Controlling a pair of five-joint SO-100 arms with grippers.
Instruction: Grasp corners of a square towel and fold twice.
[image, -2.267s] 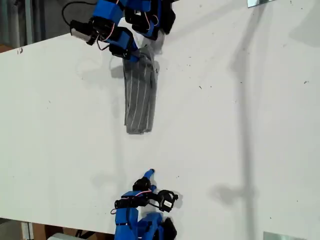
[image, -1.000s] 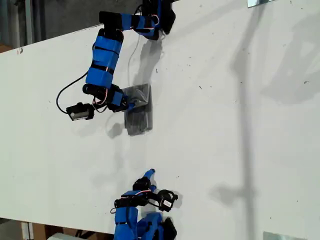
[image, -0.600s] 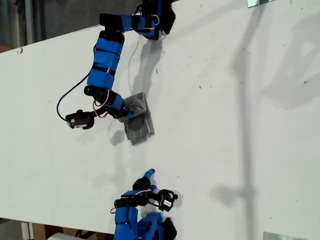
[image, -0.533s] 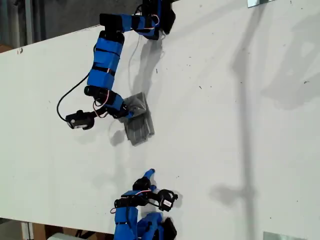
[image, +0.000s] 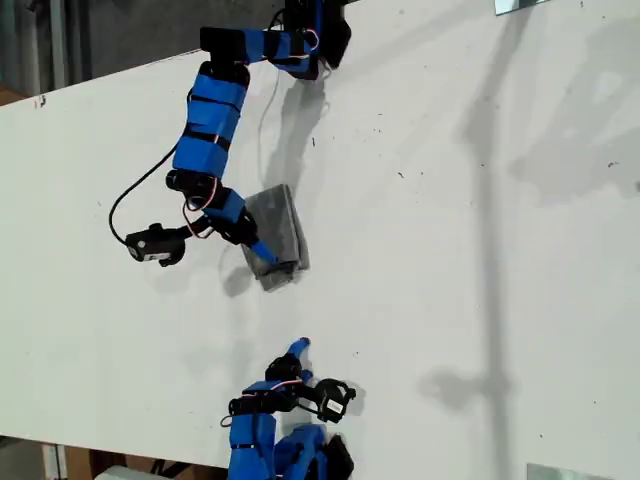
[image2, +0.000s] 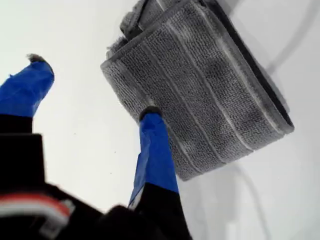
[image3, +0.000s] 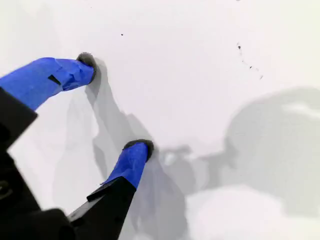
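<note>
My first pincer (image2: 90, 87) gapes wide; my second pincer (image3: 115, 102) gapes too.

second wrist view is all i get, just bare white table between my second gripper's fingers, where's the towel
Observer: The grey striped cloth towel lies as a small folded packet on the white table, apart from my second gripper, by the other arm.
Operator: is anything holding it
Observer: No. My first gripper is open; one of its fingers lies over the towel's edge, the other over bare table beside it.
Operator: edges lined up
Observer: Roughly. The first wrist view shows stacked layers, with a lower layer poking out at one end.
</note>
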